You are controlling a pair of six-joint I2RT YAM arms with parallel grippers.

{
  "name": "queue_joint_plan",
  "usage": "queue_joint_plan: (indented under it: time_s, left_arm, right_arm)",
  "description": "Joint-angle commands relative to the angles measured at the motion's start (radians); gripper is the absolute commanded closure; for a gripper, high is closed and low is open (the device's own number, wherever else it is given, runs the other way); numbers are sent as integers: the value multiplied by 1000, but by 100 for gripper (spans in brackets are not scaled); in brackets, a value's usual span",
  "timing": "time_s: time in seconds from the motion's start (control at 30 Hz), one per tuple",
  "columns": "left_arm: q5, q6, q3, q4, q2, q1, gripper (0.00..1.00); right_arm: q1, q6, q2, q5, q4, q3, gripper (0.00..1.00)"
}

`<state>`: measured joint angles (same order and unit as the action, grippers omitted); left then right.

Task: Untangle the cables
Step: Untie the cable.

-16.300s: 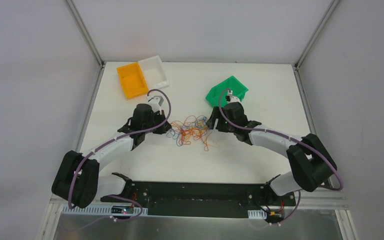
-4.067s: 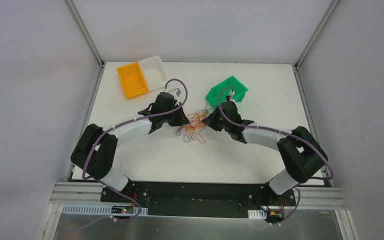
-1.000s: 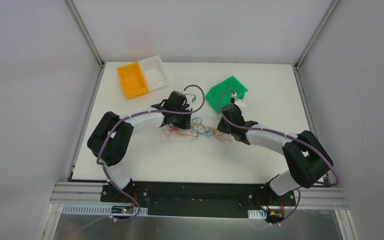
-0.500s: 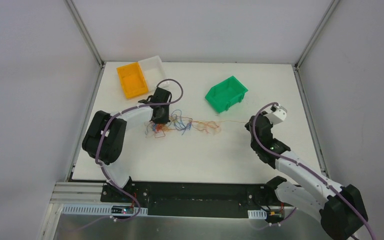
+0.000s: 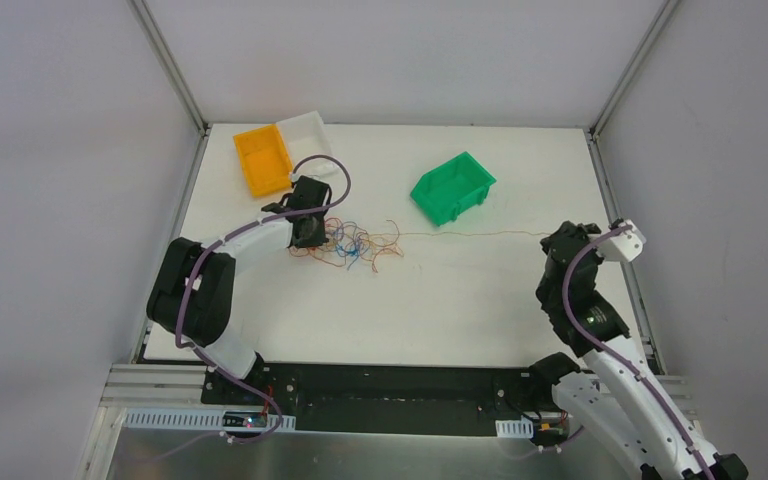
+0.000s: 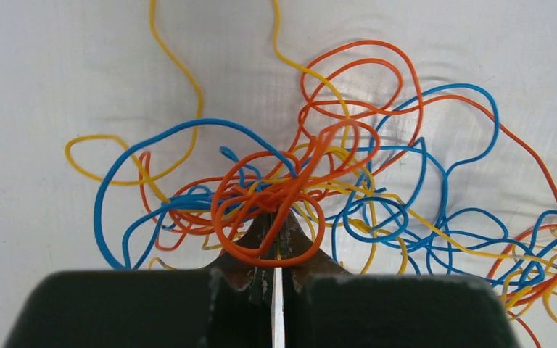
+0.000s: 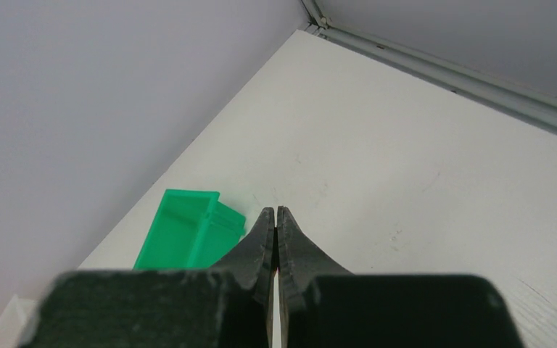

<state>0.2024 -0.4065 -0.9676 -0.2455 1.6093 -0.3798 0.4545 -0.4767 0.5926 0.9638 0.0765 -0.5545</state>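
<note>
The cables (image 5: 352, 241) lie as a loose clump of orange, blue and yellow loops left of the table's middle. In the left wrist view the cables (image 6: 348, 181) cover the middle and right of the frame. My left gripper (image 5: 312, 231) sits at the clump's left edge. The left gripper (image 6: 274, 217) is shut, with orange loops pinched between its tips. One thin orange strand (image 5: 470, 235) runs taut from the clump rightward to my right gripper (image 5: 552, 238). That gripper (image 7: 276, 212) is shut and raised above the table; the strand does not show in its own view.
A green bin (image 5: 452, 188) stands just behind the taut strand, also seen as the green bin (image 7: 181, 228) in the right wrist view. An orange bin (image 5: 264, 160) and a white bin (image 5: 308, 140) sit at the back left, close to the left arm.
My right gripper has pulled farther right toward the table's edge, drawing the orange strand out long and taut. The left gripper has shifted slightly left and back with the clump.
</note>
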Motion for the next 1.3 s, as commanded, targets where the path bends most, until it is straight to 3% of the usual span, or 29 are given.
queue_joint_plan:
  time_s: [0.0, 0.1, 0.23, 0.4, 0.63, 0.77, 0.83, 0.9, 1.0, 1.27]
  left_arm:
    - [51, -17, 12, -17, -42, -2, 100]
    - [69, -20, 24, -17, -65, -2, 100]
    - [112, -27, 41, -17, -96, -2, 100]
    - [32, -13, 60, 10, -137, -6, 100]
    - [13, 6, 83, 48, -158, -10, 100]
    - [12, 10, 96, 57, -169, -15, 100]
    - [-2, 16, 104, 69, -179, -19, 100]
    - [-18, 21, 113, 86, -187, -22, 100]
    - [-30, 24, 119, 94, -193, -24, 100]
    - [-30, 29, 129, 103, -208, -26, 100]
  right_arm:
    - [-22, 99, 26, 60, 102, -174, 100]
    - [-41, 106, 62, 75, 206, -291, 100]
    - [-59, 136, 72, 31, 238, -330, 100]
    - [-64, 83, 104, -220, 370, -332, 100]
    - [-62, -12, 81, -734, 459, -169, 99]
    - [-57, -39, 82, -854, 454, -65, 93]
    - [-55, -26, 80, -872, 441, -49, 82]
    - [-54, -1, 93, -919, 428, -59, 52]
    - [-39, 38, 155, -953, 427, -116, 30]
    - [166, 147, 362, -816, 394, -249, 21]
